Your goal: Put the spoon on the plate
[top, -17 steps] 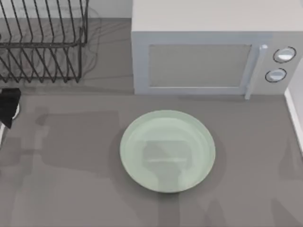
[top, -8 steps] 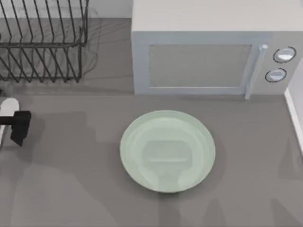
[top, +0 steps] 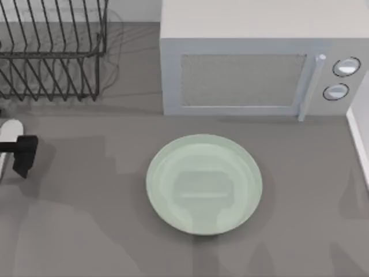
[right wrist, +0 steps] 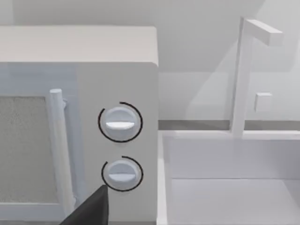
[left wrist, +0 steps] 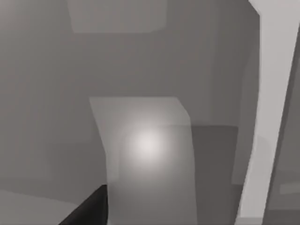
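Top view: glossy round mint-green plate (top: 204, 184) with shallow rim, bare, centre of matte grey counter (top: 86, 231). Boxy white microwave (top: 253, 63) far behind it; black wire rack (top: 52, 52) far left. Left tool (top: 23, 154) at far-left edge above the counter; finger spread cannot be told.

Right wrist view: microwave's two round dials (right wrist: 120, 123), white sink basin (right wrist: 225, 178) beside.

Left arm: enters at the table's left edge, about midway along it. A pale rounded spoon sits right at the edge, with the dark left gripper (top: 24, 154) just inboard of it, over the bare table surface. One dark fingertip (left wrist: 89, 211) shows in the left wrist view.

Right arm: one dark fingertip (right wrist: 91, 208) shows in the right wrist view.
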Available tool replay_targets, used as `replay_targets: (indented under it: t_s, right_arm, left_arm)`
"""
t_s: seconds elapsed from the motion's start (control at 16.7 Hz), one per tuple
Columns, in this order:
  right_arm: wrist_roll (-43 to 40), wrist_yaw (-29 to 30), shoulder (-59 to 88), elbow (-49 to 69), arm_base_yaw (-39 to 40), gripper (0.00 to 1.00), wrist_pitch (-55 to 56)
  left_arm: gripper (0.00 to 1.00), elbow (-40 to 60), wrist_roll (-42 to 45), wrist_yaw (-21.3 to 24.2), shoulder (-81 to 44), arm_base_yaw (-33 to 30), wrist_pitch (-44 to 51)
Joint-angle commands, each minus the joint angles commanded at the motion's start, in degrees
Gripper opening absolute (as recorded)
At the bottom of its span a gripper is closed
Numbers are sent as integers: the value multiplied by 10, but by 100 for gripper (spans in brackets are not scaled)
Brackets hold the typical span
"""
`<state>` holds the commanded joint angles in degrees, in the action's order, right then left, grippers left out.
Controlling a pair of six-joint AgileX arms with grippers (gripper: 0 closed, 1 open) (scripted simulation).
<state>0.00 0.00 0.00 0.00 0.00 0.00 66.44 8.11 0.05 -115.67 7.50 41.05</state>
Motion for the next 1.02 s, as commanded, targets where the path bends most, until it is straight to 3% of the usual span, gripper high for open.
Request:
replay_targets:
  t_s: [0.54, 1.02]
  right_arm:
    - [0, 0, 0, 0, 0, 100, 0]
    - [0, 0, 0, 0, 0, 100, 0]
  left_arm:
    - [2, 0, 0, 0, 0, 0, 0]
    - [0, 0, 0, 0, 0, 0, 0]
